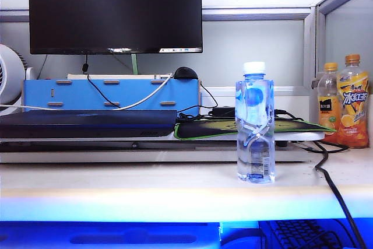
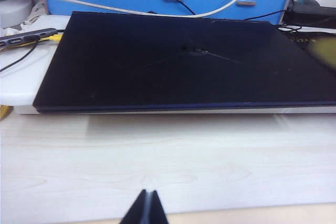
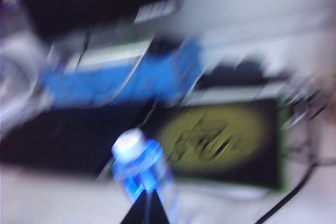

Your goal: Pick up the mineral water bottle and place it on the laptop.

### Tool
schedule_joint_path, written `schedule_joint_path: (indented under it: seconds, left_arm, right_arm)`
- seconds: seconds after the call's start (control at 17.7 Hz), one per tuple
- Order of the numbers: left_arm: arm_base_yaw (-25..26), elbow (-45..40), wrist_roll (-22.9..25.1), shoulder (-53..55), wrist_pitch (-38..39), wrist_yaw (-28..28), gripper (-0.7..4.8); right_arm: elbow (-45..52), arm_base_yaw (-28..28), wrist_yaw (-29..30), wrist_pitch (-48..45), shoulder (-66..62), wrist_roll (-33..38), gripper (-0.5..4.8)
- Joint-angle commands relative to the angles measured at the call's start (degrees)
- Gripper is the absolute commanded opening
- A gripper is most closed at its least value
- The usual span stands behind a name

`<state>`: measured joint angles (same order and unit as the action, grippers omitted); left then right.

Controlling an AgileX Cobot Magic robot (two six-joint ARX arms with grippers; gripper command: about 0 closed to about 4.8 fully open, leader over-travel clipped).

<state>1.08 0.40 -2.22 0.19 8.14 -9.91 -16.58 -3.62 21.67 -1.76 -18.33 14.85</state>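
Both grippers — left (image 2: 145, 203), right (image 3: 146, 205) — jaws together, tips only; bottle (image 3: 140, 166) blurred.

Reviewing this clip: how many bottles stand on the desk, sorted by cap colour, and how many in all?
White cap: 1, the mineral water bottle, upright at the desk's front.
Orange cap: 2, the orange drink bottles at the exterior view's right edge, side by side.
Total: 3 bottles.

Clear mineral water bottle (image 1: 254, 126) with white cap and blue-and-white label; dark navy-black laptop (image 1: 87, 122) at nine o'clock; green-edged mouse pad (image 1: 215, 127); orange-capped orange drinks (image 1: 345, 102) at three o'clock; pale table (image 1: 145, 182).
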Motion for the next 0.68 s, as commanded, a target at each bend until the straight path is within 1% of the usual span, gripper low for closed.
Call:
schedule_joint_path:
  seconds: [0.06,0.11,0.23,0.28,0.34,0.39,0.45,0.51,0.56,0.62,0.68]
  left_arm:
    - [0.0,0.0,0.1,-0.1,0.3,-0.3,-0.02]
    - [0.0,0.0,0.1,-0.1,0.4,-0.3,-0.02]
    - [0.0,0.0,0.1,-0.1,0.3,-0.3,-0.02]
    - [0.0,0.0,0.1,-0.1,0.3,-0.3,-0.02]
    - [0.0,0.0,0.1,-0.1,0.3,-0.3,-0.02]
    - [0.0,0.0,0.1,-0.1,0.3,-0.3,-0.02]
    - [0.0,0.0,0.1,-0.1,0.3,-0.3,-0.02]
    - [0.0,0.0,0.1,-0.1,0.3,-0.3,-0.02]
    - [0.0,0.0,0.1,-0.1,0.3,-0.3,-0.02]
    - [0.0,0.0,0.1,-0.1,0.3,-0.3,-0.02]
    - [0.0,0.0,0.1,-0.1,0.3,-0.3,-0.02]
  right_arm:
    - [-8.9,-2.0,16.5,0.2,-18.7,-5.2,0.04]
    - [-11.5,-2.8,22.3,0.2,-24.1,-4.2,0.04]
    - [-15.1,-3.6,37.5,-0.1,-33.9,-2.1,0.02]
    - [-15.6,-3.7,39.6,-0.2,-37.1,1.3,-0.01]
    - [-15.6,-3.7,39.9,0.0,-40.4,2.9,0.03]
    - [-15.6,-3.7,39.7,0.0,-42.8,1.1,0.81]
    - [-15.6,-4.0,39.0,0.2,-44.2,-1.7,2.64]
    - [-15.6,-5.1,34.2,0.9,-44.7,-4.5,4.78]
    - [-15.7,-7.4,24.9,2.2,-44.7,-9.0,4.79]
    - [-15.7,-9.5,17.5,2.6,-44.7,-13.4,4.79]
    - [-15.7,-11.9,8.8,2.5,-44.7,-16.7,4.79]
